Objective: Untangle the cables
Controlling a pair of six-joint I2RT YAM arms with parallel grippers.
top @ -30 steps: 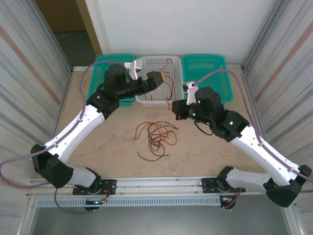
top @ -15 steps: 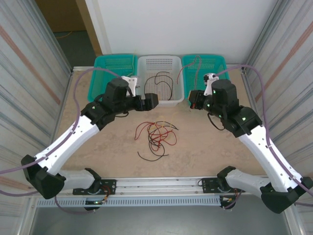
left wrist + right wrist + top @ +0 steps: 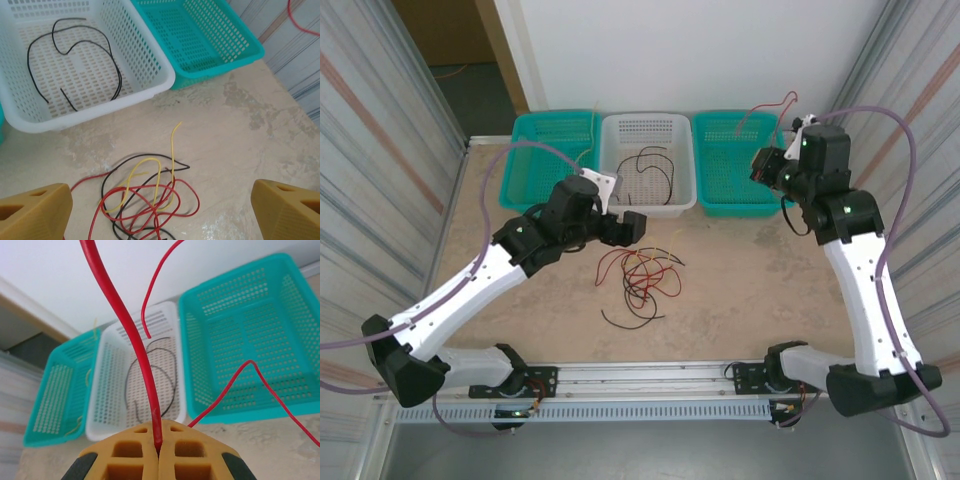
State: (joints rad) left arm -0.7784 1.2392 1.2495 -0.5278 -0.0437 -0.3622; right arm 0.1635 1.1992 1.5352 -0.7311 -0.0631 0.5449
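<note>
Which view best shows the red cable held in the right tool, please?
The right wrist view: the red cable runs up from the shut right tool. Top external shows it as a thin arc; left wrist catches one loop.

Along the top: left teal basket (image 3: 545, 135), white basket (image 3: 645, 128) dead centre, right teal basket (image 3: 730, 150), all sitting on a beige table (image 3: 740, 290).

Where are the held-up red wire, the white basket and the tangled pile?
red wire (image 3: 143, 362): right wrist view, its thick near stretch.
white basket (image 3: 142, 50): left wrist view, its right wall.
tangled pile (image 3: 640, 273): top view, its middle.
</note>
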